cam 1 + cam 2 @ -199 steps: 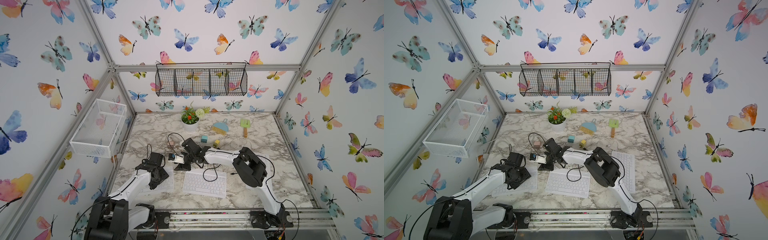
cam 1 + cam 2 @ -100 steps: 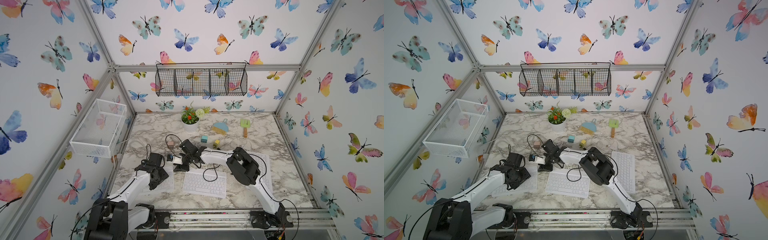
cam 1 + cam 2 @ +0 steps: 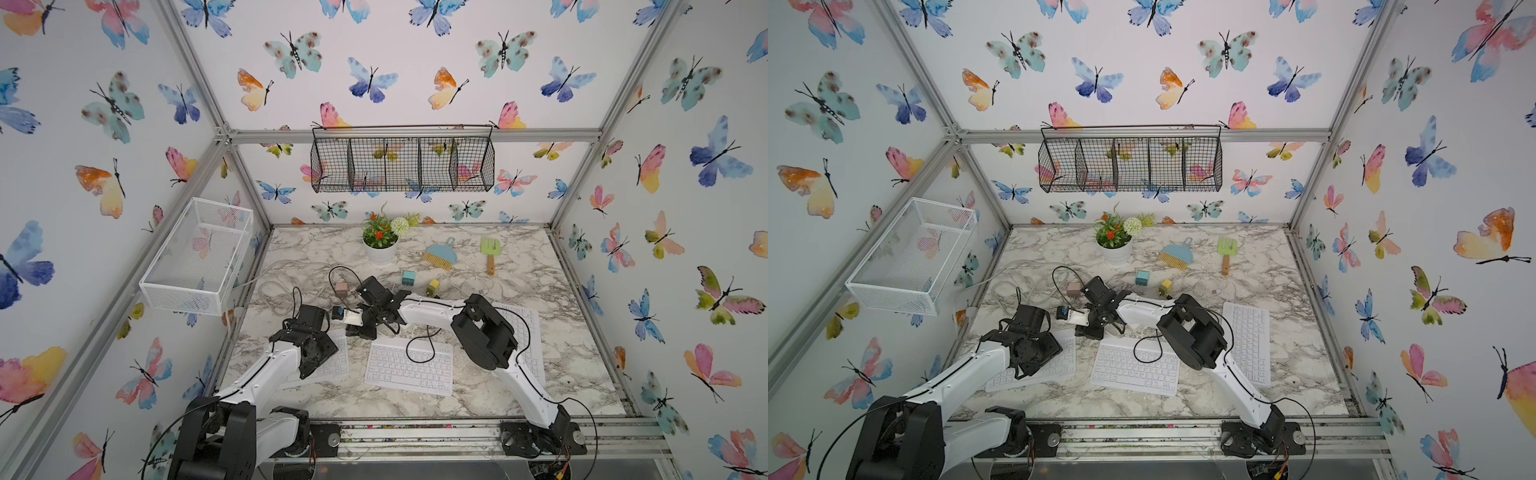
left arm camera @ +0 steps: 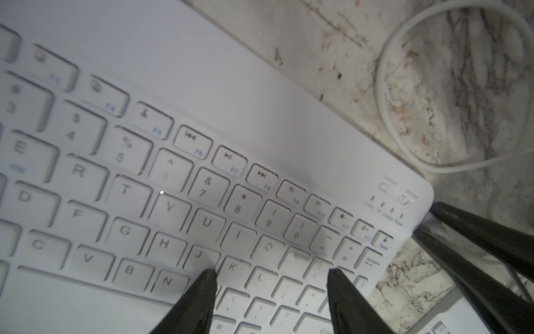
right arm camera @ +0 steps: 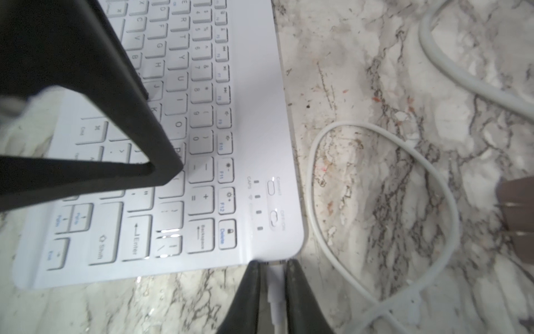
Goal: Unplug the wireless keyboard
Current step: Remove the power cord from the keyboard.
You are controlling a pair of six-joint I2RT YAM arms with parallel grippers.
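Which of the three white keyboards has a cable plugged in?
The leftmost keyboard, beneath the left gripper: a white plug sits at its corner, pinched by the right gripper.

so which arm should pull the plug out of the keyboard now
Right: the right gripper pinches the white plug at the keyboard edge, ready to pull; the left gripper is open over the keys.

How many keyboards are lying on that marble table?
3. The left keyboard lies partly under the left arm. The middle keyboard sits near the front edge. The right keyboard is partly behind the right arm. No others show.
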